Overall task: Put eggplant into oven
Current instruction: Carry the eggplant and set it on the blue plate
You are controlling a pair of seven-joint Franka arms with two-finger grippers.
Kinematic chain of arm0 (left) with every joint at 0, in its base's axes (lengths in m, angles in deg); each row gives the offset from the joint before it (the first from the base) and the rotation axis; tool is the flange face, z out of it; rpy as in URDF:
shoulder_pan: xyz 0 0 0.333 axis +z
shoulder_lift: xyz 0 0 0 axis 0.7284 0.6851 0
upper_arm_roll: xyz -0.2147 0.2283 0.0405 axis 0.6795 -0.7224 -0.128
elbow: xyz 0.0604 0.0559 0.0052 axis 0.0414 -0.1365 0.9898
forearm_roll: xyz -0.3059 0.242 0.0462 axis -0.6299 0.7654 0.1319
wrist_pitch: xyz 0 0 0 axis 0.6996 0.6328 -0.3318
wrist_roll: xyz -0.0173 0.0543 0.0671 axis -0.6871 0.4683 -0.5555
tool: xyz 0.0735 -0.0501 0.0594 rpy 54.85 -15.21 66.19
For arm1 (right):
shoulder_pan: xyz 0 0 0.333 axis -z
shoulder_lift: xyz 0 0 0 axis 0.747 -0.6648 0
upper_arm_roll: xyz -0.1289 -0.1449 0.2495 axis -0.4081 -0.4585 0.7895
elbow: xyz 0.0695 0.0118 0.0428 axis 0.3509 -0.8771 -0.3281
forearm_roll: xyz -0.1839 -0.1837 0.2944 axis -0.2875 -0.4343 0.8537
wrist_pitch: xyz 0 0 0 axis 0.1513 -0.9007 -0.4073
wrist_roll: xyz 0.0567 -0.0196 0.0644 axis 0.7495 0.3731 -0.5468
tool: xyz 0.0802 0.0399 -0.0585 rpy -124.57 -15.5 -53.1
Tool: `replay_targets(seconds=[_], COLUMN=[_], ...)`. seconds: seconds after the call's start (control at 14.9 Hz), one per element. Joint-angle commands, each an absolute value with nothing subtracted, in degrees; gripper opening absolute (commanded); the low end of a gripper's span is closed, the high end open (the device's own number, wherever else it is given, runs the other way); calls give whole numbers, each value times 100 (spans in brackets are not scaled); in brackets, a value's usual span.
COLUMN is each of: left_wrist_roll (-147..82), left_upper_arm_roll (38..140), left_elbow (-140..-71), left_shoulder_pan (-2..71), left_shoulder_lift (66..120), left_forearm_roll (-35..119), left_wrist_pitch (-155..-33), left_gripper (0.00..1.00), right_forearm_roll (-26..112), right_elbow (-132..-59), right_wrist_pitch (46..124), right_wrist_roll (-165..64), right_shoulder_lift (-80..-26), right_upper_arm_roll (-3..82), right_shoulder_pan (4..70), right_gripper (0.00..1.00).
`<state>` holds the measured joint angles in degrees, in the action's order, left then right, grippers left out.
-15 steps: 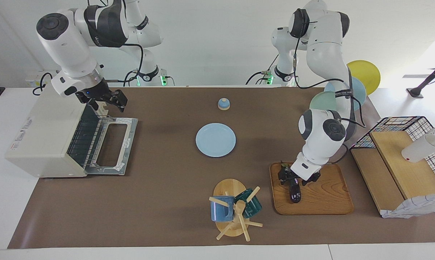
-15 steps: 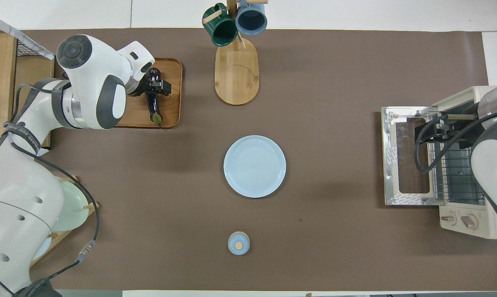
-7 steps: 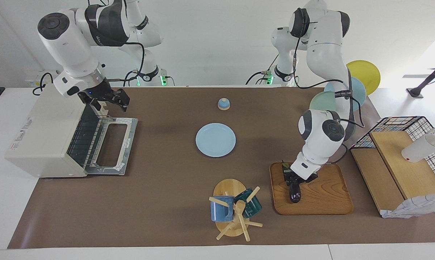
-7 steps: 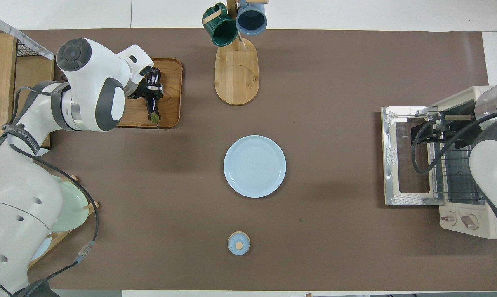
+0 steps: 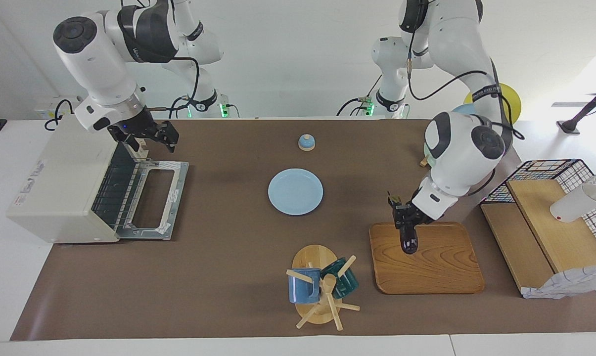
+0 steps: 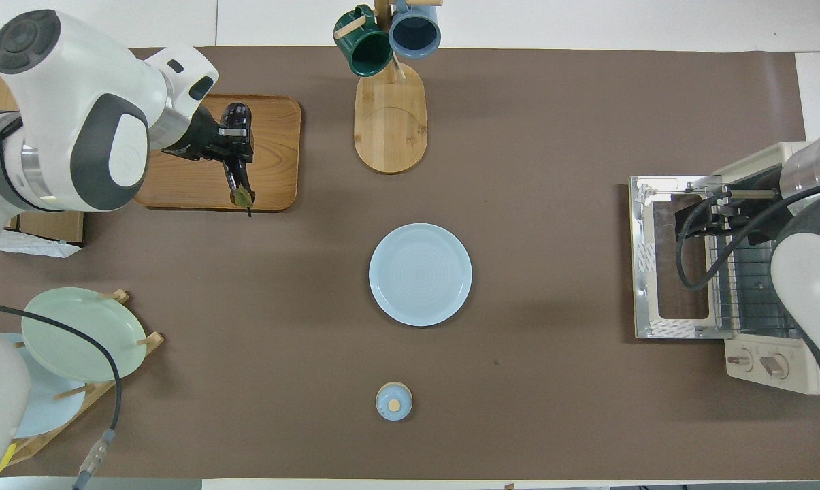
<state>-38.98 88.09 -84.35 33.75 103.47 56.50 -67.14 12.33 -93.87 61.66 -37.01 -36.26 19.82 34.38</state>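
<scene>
The glossy dark purple eggplant [image 5: 409,241] hangs in my left gripper [image 5: 405,221], which is shut on it around its middle and holds it in the air over the wooden tray [image 5: 438,269]. From overhead, the eggplant [image 6: 237,113] and left gripper [image 6: 230,141] are over the tray [image 6: 277,129]. The cream-white oven [image 5: 55,178] stands at the right arm's end of the table, its door [image 5: 152,198] dropped open and the wire rack showing. My right gripper [image 5: 147,138] hovers over the door's hinge edge; it also shows in the overhead view [image 6: 712,218].
A light blue plate [image 5: 295,191] lies mid-table, with a small blue knobbed lid [image 5: 306,142] nearer the robots. A mug tree [image 5: 320,287] with two mugs stands beside the tray. A wire basket with wooden boards [image 5: 550,212] and a plate rack [image 6: 76,333] sit at the left arm's end.
My left gripper closed on the eggplant and lifted it off the tray, and the left arm rose. My right gripper stayed over the oven door.
</scene>
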Motion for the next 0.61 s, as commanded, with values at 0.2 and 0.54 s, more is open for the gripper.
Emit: replay_targets(seconds=[0.2, 0.54], left_wrist_roll=[-2096, -1321], left_upper_arm_roll=[8769, 8777], left_elbow=[-9832, -10829], left_shoulder_pan=[1769, 695], left_shoulder_lift=[9356, 9344], left_forearm_roll=[5561, 5561], left_wrist_pitch=[-7020, -8780], left_gripper=[0, 0], right_forearm_roll=[1398, 1390], right_elbow=[-9426, -9426], right_wrist_pitch=[6472, 6428], right_wrist_roll=[-4123, -4105], right_shoulder_lift=[-3540, -3540], right_upper_arm_roll=[2009, 2009], right_shoulder_pan=[3489, 3480], right_gripper=[100, 100])
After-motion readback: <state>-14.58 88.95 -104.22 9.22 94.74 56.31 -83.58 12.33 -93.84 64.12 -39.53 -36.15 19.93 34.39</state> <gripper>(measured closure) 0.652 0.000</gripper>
